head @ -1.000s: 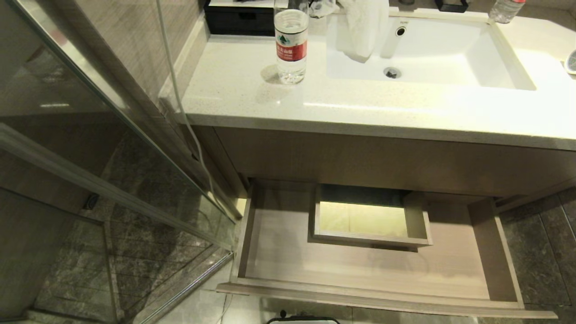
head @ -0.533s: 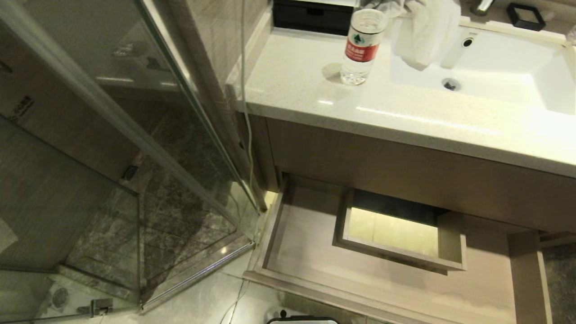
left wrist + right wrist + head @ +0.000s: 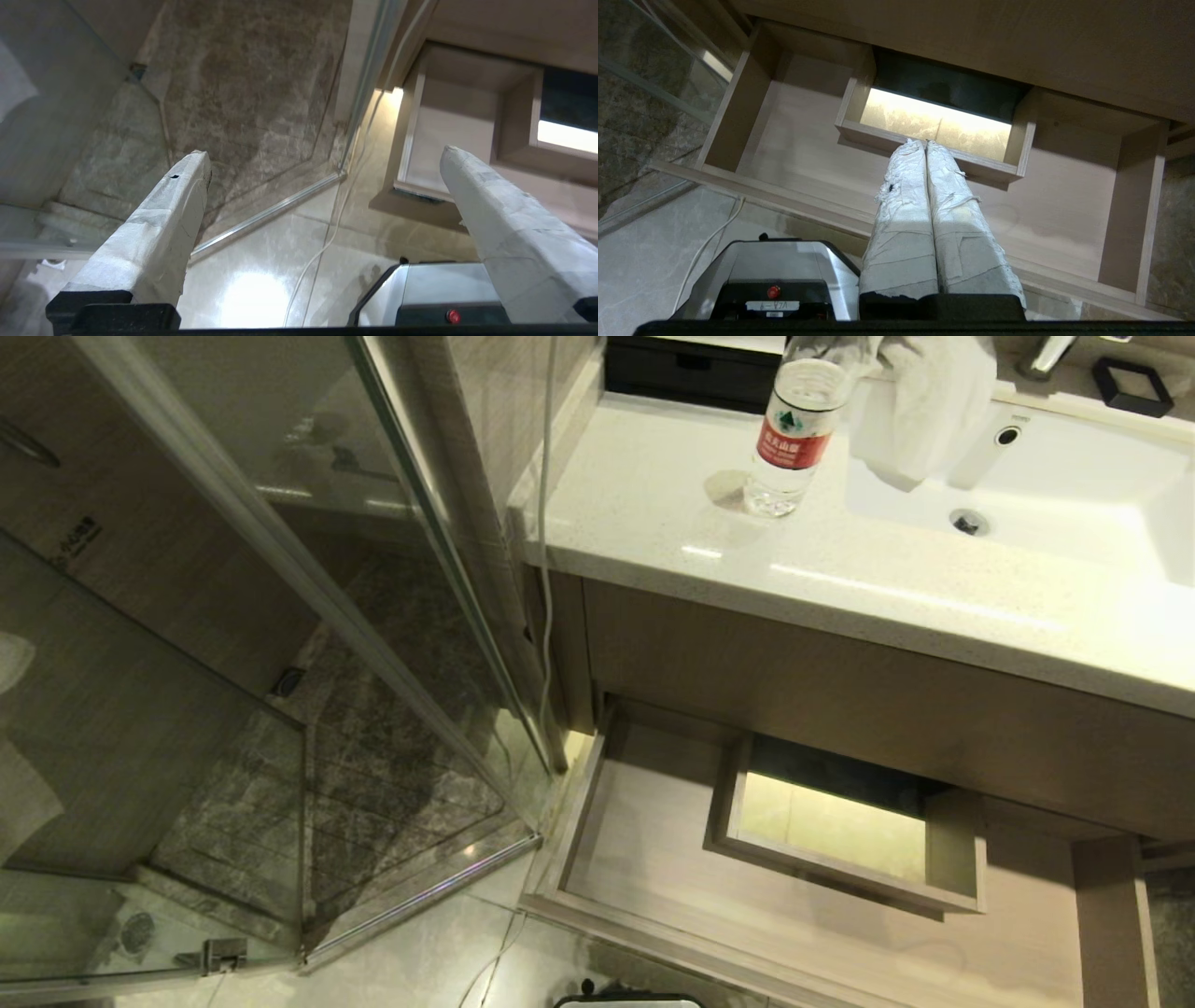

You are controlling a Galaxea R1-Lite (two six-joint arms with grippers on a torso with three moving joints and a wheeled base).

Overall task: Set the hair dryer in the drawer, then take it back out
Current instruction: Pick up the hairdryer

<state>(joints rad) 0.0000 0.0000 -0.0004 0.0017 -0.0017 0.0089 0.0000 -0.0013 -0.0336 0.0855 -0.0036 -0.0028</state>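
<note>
The drawer (image 3: 653,859) stands pulled out under the vanity desk (image 3: 653,513), its wood-grain floor bare around the boxed rectangular cutout (image 3: 952,849) in its middle. No hair dryer shows in any view, so its place cannot be told.

The right claw (image 3: 926,142) hangs above the drawer with its two wrapped fingers pressed flat together, gripping nothing; the cutout lies just beyond its tips, the drawer's front edge beneath its fingers.

The left claw (image 3: 324,158) is spread wide and empty, over the pale floor tiles (image 3: 261,280). The drawer's corner lies off to its right side, and the glass shower door (image 3: 280,644) to its left.

On the desk, well above both claws, a water bottle (image 3: 794,439) stands upright beside the white sink (image 3: 1074,485), with a white cloth (image 3: 924,401) draped over the sink's edge.
</note>
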